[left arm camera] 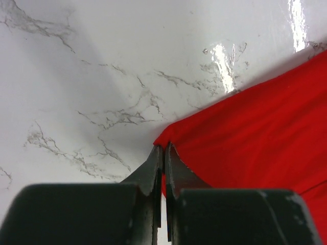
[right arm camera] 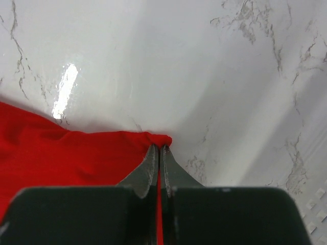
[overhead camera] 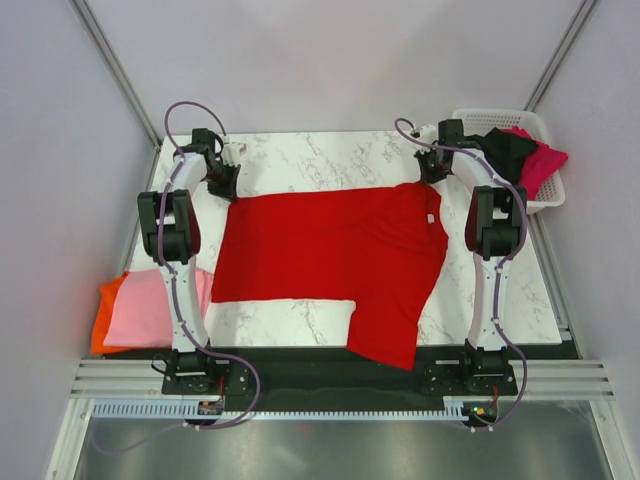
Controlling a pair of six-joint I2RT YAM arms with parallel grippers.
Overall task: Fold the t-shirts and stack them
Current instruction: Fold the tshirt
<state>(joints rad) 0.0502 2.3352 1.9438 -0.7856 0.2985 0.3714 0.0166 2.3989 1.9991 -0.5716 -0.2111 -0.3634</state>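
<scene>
Left gripper [left arm camera: 164, 148] and right gripper [right arm camera: 159, 148] each pinch a far corner of the red t-shirt [overhead camera: 330, 250]. It lies spread across the marble table [overhead camera: 300, 155], with one end reaching past the near edge. At the table's left side a pink t-shirt [overhead camera: 150, 305] rests on an orange t-shirt [overhead camera: 105, 312]. A black t-shirt [overhead camera: 505, 150] and a magenta t-shirt [overhead camera: 542, 165] fill the white basket [overhead camera: 545, 203] at far right.

no legible text, labels or numbers

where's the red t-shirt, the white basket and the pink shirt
red t-shirt [overhead camera: 320, 245], top view, middle of its body
white basket [overhead camera: 505, 113], top view, far rim
pink shirt [overhead camera: 145, 310], top view, its flat middle
</scene>
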